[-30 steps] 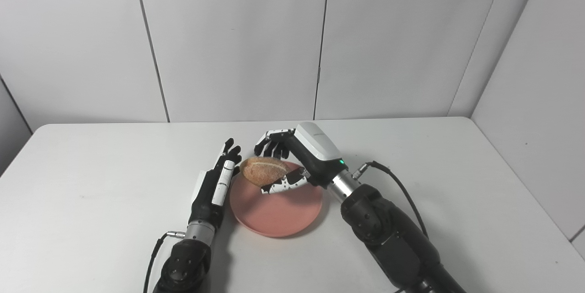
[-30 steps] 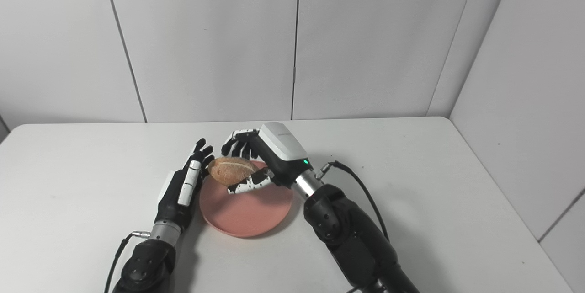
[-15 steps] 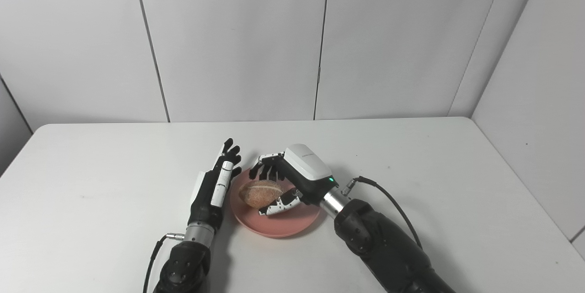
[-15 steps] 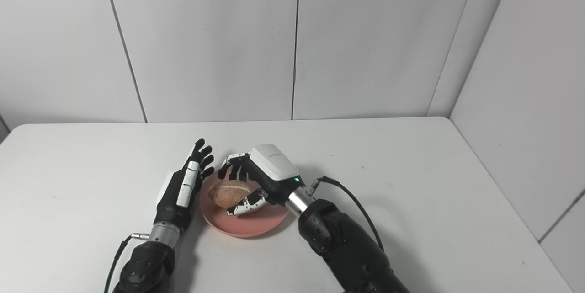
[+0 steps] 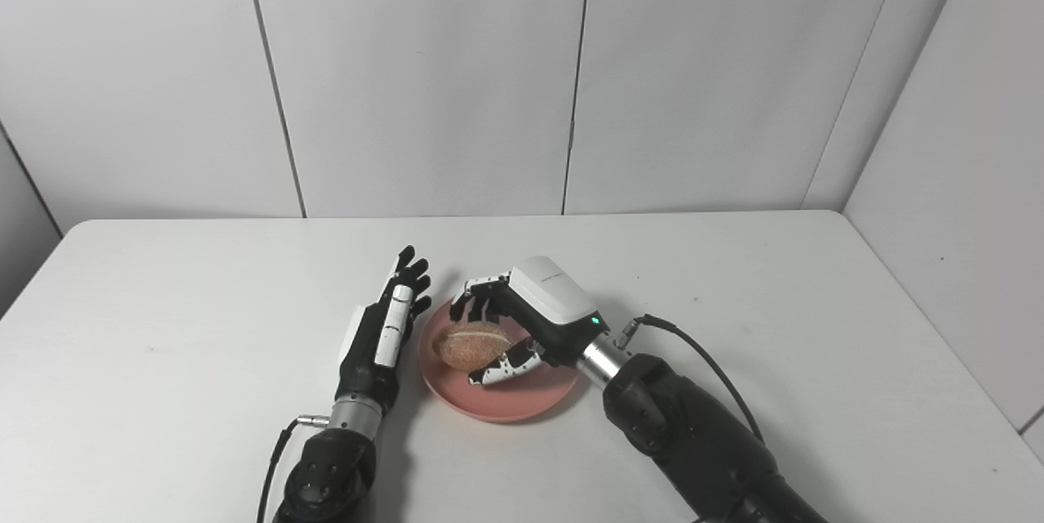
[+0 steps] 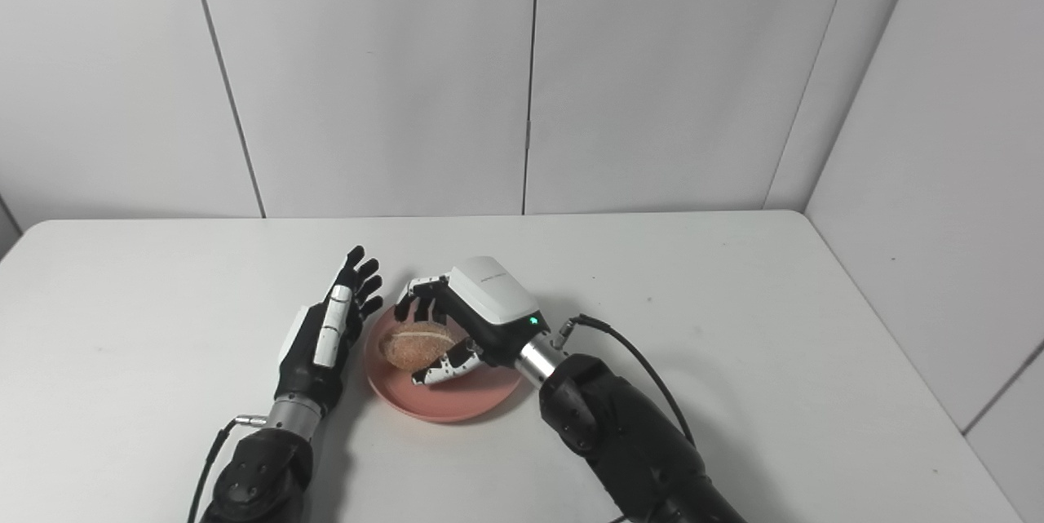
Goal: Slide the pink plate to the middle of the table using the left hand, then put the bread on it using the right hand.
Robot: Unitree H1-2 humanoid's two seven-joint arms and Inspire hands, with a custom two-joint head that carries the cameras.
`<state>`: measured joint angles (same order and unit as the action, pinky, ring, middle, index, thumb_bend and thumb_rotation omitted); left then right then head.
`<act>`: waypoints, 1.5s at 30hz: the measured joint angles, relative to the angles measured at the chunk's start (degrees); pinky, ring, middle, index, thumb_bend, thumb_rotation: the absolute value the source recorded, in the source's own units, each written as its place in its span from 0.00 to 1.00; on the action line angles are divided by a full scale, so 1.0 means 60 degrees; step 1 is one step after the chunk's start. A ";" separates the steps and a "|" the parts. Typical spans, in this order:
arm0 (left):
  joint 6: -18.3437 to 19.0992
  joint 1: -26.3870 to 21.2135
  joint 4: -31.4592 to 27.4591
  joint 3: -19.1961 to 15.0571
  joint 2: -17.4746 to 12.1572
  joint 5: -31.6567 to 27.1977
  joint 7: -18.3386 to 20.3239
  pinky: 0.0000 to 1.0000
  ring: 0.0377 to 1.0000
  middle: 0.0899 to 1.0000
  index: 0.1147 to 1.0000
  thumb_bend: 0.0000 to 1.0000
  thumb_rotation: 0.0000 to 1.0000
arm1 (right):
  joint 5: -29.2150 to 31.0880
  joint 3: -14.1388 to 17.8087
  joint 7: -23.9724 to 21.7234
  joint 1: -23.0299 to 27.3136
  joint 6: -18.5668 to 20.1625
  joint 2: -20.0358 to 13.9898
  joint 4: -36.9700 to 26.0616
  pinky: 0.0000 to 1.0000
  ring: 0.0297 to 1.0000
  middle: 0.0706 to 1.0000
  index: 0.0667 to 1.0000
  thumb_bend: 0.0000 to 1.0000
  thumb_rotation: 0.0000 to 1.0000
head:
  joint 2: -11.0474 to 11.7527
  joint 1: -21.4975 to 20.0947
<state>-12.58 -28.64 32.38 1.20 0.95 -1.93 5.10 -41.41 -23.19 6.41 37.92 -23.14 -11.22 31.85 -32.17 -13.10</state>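
Low in the centre of the frame, the right hand (image 5: pixel 522 325) grips the bread (image 5: pixel 466 344) low over the pink plate (image 5: pixel 522 405), seemingly to set it down, while the left hand (image 5: pixel 382 335), fingers spread and empty, stands edge-on just beside the plate's left rim on the white surface (image 5: pixel 816 327).

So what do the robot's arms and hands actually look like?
Both arms are bulky matte black with a silver metal wrist ring and a thin black cable. The left hand is black with white panels. The right hand has a white back shell with a small green light, and its thumb is white with black spots.
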 measured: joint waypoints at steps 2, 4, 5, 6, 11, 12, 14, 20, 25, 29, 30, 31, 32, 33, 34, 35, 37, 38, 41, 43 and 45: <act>-0.0001 -0.0001 0.0004 0.0002 -0.0001 0.0000 0.0000 0.96 0.96 0.96 0.97 0.68 1.00 | -0.0056 -0.0040 -0.0119 0.0000 0.0004 -0.0092 -0.0123 0.60 0.63 0.65 0.46 0.52 0.14 | 0.0000 0.0000; -0.0005 -0.0003 0.0009 0.0003 -0.0004 0.0002 -0.0001 0.96 0.96 0.96 0.97 0.68 1.00 | -0.0087 -0.0050 -0.0191 -0.0001 0.0023 -0.0164 -0.0202 0.65 0.69 0.72 0.62 0.62 0.27 | 0.0000 0.0000; -0.0006 -0.0003 0.0009 0.0012 -0.0009 0.0007 -0.0004 0.97 0.96 0.96 0.97 0.68 1.00 | -0.0114 -0.0050 -0.0282 -0.0006 0.0079 -0.0197 -0.0272 0.69 0.73 0.76 0.70 0.67 0.34 | 0.0000 0.0000; -0.0006 -0.0003 0.0008 0.0019 -0.0012 0.0011 -0.0006 0.97 0.96 0.96 0.97 0.68 1.00 | -0.0148 -0.0050 -0.0356 -0.0018 0.0142 -0.0226 -0.0378 0.71 0.76 0.78 0.73 0.68 0.37 | 0.0000 -0.0015; -0.0005 -0.0004 0.0007 0.0026 -0.0017 0.0028 -0.0013 0.97 0.97 0.96 0.97 0.68 1.00 | -0.0157 -0.0038 -0.0526 -0.0090 0.0205 -0.0247 -0.0713 0.78 0.81 0.82 0.78 0.69 0.41 | -0.0015 -0.0015; -0.0005 -0.0004 0.0007 0.0024 -0.0017 0.0028 -0.0012 0.97 0.97 0.96 0.97 0.68 1.00 | -0.0156 -0.0037 -0.0556 -0.0105 0.0205 -0.0241 -0.0794 0.78 0.81 0.82 0.79 0.69 0.41 | -0.0029 -0.0029; -0.0005 -0.0005 0.0007 0.0028 -0.0019 0.0028 -0.0012 0.97 0.97 0.96 0.97 0.69 1.00 | -0.0154 -0.0020 -0.0563 -0.0106 0.0205 -0.0237 -0.0824 0.80 0.83 0.83 0.80 0.69 0.42 | -0.0044 -0.0044; -0.0002 -0.0005 0.0002 0.0063 -0.0041 0.0058 -0.0008 0.98 0.98 0.97 0.98 0.69 1.00 | -0.0148 0.0091 -0.0568 -0.0108 0.0210 -0.0240 -0.0979 0.82 0.84 0.84 0.80 0.69 0.44 | -0.0059 -0.0059; -0.0001 -0.0006 0.0002 0.0062 -0.0042 0.0058 -0.0007 0.97 0.98 0.97 0.98 0.69 1.00 | -0.0014 0.0202 -0.0576 -0.0113 0.0212 -0.0230 -0.1158 0.82 0.85 0.85 0.81 0.69 0.45 | -0.0073 -0.0073; -0.0001 -0.0005 0.0001 0.0056 -0.0038 0.0057 -0.0006 0.97 0.98 0.97 0.98 0.68 1.00 | 0.0037 0.0359 -0.0596 -0.0210 0.0228 -0.0231 -0.1498 0.80 0.85 0.87 0.84 0.70 0.48 | -0.0044 -0.0044; -0.0002 -0.0006 0.0003 0.0051 -0.0038 0.0055 -0.0002 0.97 0.98 0.97 0.98 0.68 1.00 | 0.0048 0.0433 -0.0597 -0.0253 0.0238 -0.0230 -0.1569 0.80 0.85 0.87 0.84 0.70 0.48 | -0.0044 -0.0044; -0.0002 -0.0006 0.0001 0.0047 -0.0038 0.0054 -0.0001 0.97 0.97 0.97 0.98 0.68 1.00 | 0.0064 0.0506 -0.0595 -0.0308 0.0257 -0.0231 -0.1640 0.80 0.85 0.88 0.85 0.70 0.49 | -0.0058 -0.0058; -0.0002 -0.0006 0.0000 0.0044 -0.0038 0.0048 0.0001 0.97 0.97 0.97 0.98 0.68 1.00 | 0.0098 0.0611 -0.0592 -0.0398 0.0277 -0.0230 -0.1752 0.80 0.86 0.89 0.87 0.69 0.50 | -0.0059 -0.0059; -0.0002 -0.0006 0.0000 0.0041 -0.0037 0.0045 0.0003 0.97 0.97 0.97 0.98 0.68 1.00 | 0.0149 0.0688 -0.0579 -0.0485 0.0302 -0.0229 -0.1829 0.81 0.87 0.90 0.88 0.69 0.51 | -0.0044 -0.0044; -0.0002 -0.0007 0.0003 0.0040 -0.0037 0.0044 0.0007 0.96 0.97 0.97 0.98 0.68 1.00 | 0.0190 0.0789 -0.0579 -0.0574 0.0346 -0.0227 -0.1943 0.82 0.88 0.91 0.90 0.69 0.53 | -0.0044 -0.0044; -0.0002 -0.0007 0.0003 0.0039 -0.0036 0.0044 0.0015 0.94 0.96 0.96 0.98 0.68 1.00 | 0.0286 0.0902 -0.0582 -0.0707 0.0410 -0.0224 -0.2101 0.85 0.90 0.93 0.93 0.69 0.59 | -0.0044 -0.0044; -0.0004 -0.0006 0.0002 0.0032 -0.0036 0.0041 0.0033 0.93 0.96 0.96 0.98 0.67 1.00 | 0.0568 0.1192 -0.0583 -0.1005 0.0519 -0.0197 -0.2369 0.86 0.90 0.94 0.94 0.69 0.62 | -0.0044 -0.0058; -0.0004 -0.0007 0.0005 0.0025 -0.0036 0.0029 0.0048 0.93 0.96 0.96 0.98 0.67 1.00 | 0.0763 0.1311 -0.0585 -0.1121 0.0545 -0.0192 -0.2425 0.85 0.91 0.95 0.95 0.70 0.64 | -0.0044 -0.0059; -0.0012 -0.0007 0.0009 0.0010 -0.0034 -0.0087 0.0098 0.92 0.96 0.97 0.98 0.67 1.00 | 0.1328 0.1730 -0.0584 -0.1470 0.0651 -0.0164 -0.2677 0.83 0.93 0.97 0.98 0.68 0.70 | -0.0044 -0.0059; -0.0021 -0.0007 0.0007 0.0004 -0.0032 -0.0112 0.0099 0.92 0.96 0.97 0.98 0.66 1.00 | 0.1666 0.1977 -0.0578 -0.1801 0.0756 -0.0141 -0.3062 0.87 0.96 1.00 0.99 0.66 0.76 | -0.0044 -0.0059; -0.0022 -0.0005 0.0010 0.0005 -0.0036 -0.0109 0.0100 0.91 0.96 0.96 0.98 0.66 1.00 | 0.1849 0.2078 -0.0578 -0.2009 0.0853 -0.0115 -0.3233 0.92 0.99 1.00 1.00 0.66 0.82 | -0.0059 -0.0059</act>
<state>-12.71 -28.67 32.44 1.23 0.73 -2.59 5.69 -30.32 -10.72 2.95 25.86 -18.03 -11.91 12.45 -32.52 -13.45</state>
